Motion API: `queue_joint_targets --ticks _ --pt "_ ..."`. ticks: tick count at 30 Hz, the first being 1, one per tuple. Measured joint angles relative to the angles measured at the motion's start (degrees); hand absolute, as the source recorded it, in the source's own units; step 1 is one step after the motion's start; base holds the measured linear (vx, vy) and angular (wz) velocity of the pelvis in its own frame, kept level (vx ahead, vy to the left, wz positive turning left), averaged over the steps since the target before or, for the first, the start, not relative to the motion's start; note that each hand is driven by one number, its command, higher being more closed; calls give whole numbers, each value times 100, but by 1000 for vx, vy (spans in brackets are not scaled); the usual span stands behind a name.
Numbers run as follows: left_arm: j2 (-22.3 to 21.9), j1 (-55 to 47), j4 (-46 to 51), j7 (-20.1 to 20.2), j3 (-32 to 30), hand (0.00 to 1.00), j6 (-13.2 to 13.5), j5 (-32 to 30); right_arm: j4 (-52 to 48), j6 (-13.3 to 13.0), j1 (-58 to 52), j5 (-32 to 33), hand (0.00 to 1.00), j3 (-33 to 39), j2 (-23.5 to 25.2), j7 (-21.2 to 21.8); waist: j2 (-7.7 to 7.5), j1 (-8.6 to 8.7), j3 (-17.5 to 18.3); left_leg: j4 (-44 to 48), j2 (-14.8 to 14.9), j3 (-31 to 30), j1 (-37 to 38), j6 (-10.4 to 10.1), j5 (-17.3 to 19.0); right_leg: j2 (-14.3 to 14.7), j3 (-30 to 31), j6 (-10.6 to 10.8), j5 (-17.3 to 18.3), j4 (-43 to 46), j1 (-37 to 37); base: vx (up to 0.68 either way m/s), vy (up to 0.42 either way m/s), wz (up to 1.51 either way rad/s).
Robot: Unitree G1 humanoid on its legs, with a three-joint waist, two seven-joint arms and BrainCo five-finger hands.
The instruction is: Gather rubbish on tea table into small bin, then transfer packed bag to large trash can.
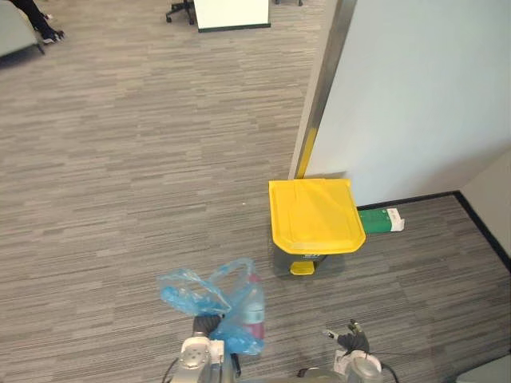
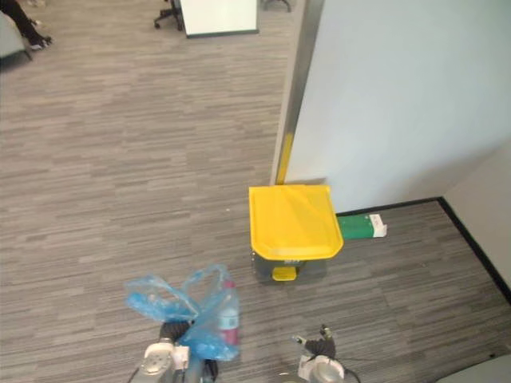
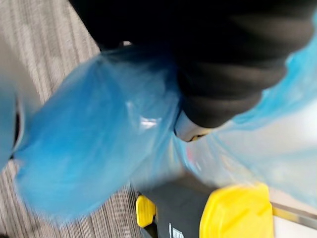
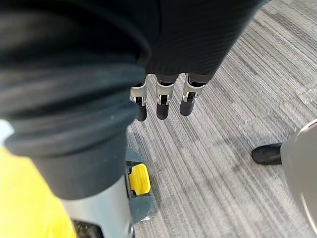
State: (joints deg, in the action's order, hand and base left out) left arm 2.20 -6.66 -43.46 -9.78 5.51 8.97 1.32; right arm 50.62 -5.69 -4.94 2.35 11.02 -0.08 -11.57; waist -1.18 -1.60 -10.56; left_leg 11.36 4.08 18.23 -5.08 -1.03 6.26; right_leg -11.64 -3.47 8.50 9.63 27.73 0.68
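1. Packed blue translucent plastic bag, with a clear bottle bearing a pink label inside it, is hanging at the robot's left hand, raised off the grey striped carpet floor. The plastic is draping over that hand, which is clamped round the bag.
2. The right hand is hovering low at the robot's right side, holding nothing, its fingers lying straight and slightly apart.
3. The large grey trash can with a flat yellow lid is standing just ahead of the robot against a white wall panel. Its lid is lying shut, and a yellow foot pedal is sticking out at its base. A green carton is lying on the floor beside the can.
4. Judging by this, the gathering is done and the transfer step is in hand: the bag is near the can but not over it.
5. The next move is calling for the lid to be opened first, either by the pedal or by the free right hand lifting its front edge. The bag then needs bringing over the opening and letting go.
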Motion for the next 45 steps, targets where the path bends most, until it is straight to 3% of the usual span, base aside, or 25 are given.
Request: queue_joint_targets --ticks 1,2,4,5,6,7,8,9,10,11,12,13,16,20,28,34,38,39,41,42,45 --pt "47 -23 4 2 65 100 0 0 -46 0 -17 0 0 -3 10 14 -3 13 -41 2 -29 35 231 29 98 -79 95 100 -303 952 394 179 173 -18" --pt "120 -48 2 1 144 100 -21 0 -23 -13 28 -1 0 -13 -27 17 -24 126 -148 31 -60 60 631 90 315 -247 69 0 -980 2429 1026 231 162 -16" --pt "223 -13 -4 -15 107 100 -50 1 -27 -15 65 -4 0 -16 -37 21 -98 134 -233 177 4 104 916 102 566 -292 -275 -127 -569 3126 1554 189 71 -18" --pt "325 22 -8 -10 115 100 -53 2 -41 -38 170 -1 0 -18 -40 16 -123 163 -254 203 45 151 983 114 685 -368 -842 -324 -305 2873 1879 229 21 -12" --pt "407 104 -11 -9 110 100 -53 2 -25 -44 241 0 0 -17 -47 10 -156 200 -281 213 50 157 1025 127 773 -340 -1426 -346 -309 1869 2074 189 14 1" --pt "423 133 -11 -9 106 100 -53 2 -6 -44 263 1 0 -21 -53 10 -166 214 -296 234 50 153 1031 132 800 -311 -1560 -298 -355 1397 2077 266 -9 18" --pt "465 229 -4 2 93 100 -42 -2 43 -24 297 -5 0 -22 -83 2 -217 215 -360 460 45 162 1070 128 961 -124 -1829 -222 -671 -325 1929 315 -46 20" --pt "478 278 -4 3 41 100 -39 -4 109 -5 341 -8 0 -25 -94 -1 -296 219 -449 730 9 189 1109 30 1101 -28 -1853 -159 -909 -1358 1766 487 -94 20" --pt "484 276 -10 2 -8 100 -39 -4 213 2 377 -12 0 -30 -118 -4 -339 220 -493 1011 -17 190 1120 -25 1325 -16 -1907 -141 -965 -1790 1666 497 -119 -7" --pt "488 280 -34 -3 -26 100 -41 -2 235 35 368 -11 0 -44 -218 -17 -303 184 -562 1543 65 162 1134 -183 1793 20 -1866 -388 -1037 -1935 1483 455 -83 -39" --pt "402 308 -54 5 -29 100 -38 -5 231 43 533 -11 0 -49 -333 -23 20 157 -690 1818 318 51 1123 -243 2028 242 -1773 -388 -871 -1572 1547 357 -38 -43" --pt "385 329 -59 7 -10 100 -38 -5 194 36 563 -10 0 -25 -359 -22 114 175 -754 1837 360 -83 1161 -257 2105 299 -1734 -378 -740 -1366 1587 341 -10 -27" --pt "374 426 -120 62 -7 100 -21 -8 191 24 529 1 0 236 -321 -2 85 156 -802 1885 467 -490 1480 -356 2434 336 -1677 -415 -186 -249 1762 265 -41 15" --pt "264 510 -234 124 -17 100 -13 -7 -17 50 359 46 0 450 -200 -46 -3 120 -765 1921 647 -696 1515 -375 2480 268 -1862 -712 357 415 1870 195 -64 22" --pt "137 776 -200 114 -121 100 31 -6 -112 46 388 508 0 443 -145 -27 43 110 -762 1883 544 -853 1177 -536 2351 55 -2065 -759 271 343 2059 53 10 10" --pt "375 766 134 114 -104 100 35 6 -328 46 903 695 0 -478 -291 170 98 51 -772 2000 414 -1110 338 -496 2087 -242 -2324 -777 89 174 2429 -62 -28 41" --pt "498 817 702 101 -106 100 89 129 -649 -11 1962 729 0 -879 -627 156 265 -175 -921 2021 449 -1123 -6 -494 2085 -251 -2390 -806 -55 132 2692 -87 -86 13" --pt "523 761 1002 102 -106 100 253 264 -696 -78 2573 728 0 -912 -945 110 340 -212 -1010 2088 483 -1122 -146 -478 2094 -243 -2398 -691 -157 78 2754 -110 -83 12" --pt "573 762 1124 103 -67 100 327 353 -695 -119 3082 726 0 -908 -1203 28 357 -215 -1115 2123 518 -1132 -207 -384 2153 -226 -2410 -647 -225 29 2757 -126 -81 10" --pt "625 823 1186 106 23 100 387 452 -649 -101 3460 726 0 -898 -1513 -71 350 -220 -1243 2199 555 -1219 -298 -400 2186 -158 -2397 -615 -323 -84 2758 -136 -83 2" --pt "628 823 1249 107 119 100 417 564 -645 -96 3774 727 0 -900 -1844 -161 323 -244 -1401 2330 655 -1245 -448 -428 2203 -27 -2383 -625 -421 -206 2803 -117 -85 -8"
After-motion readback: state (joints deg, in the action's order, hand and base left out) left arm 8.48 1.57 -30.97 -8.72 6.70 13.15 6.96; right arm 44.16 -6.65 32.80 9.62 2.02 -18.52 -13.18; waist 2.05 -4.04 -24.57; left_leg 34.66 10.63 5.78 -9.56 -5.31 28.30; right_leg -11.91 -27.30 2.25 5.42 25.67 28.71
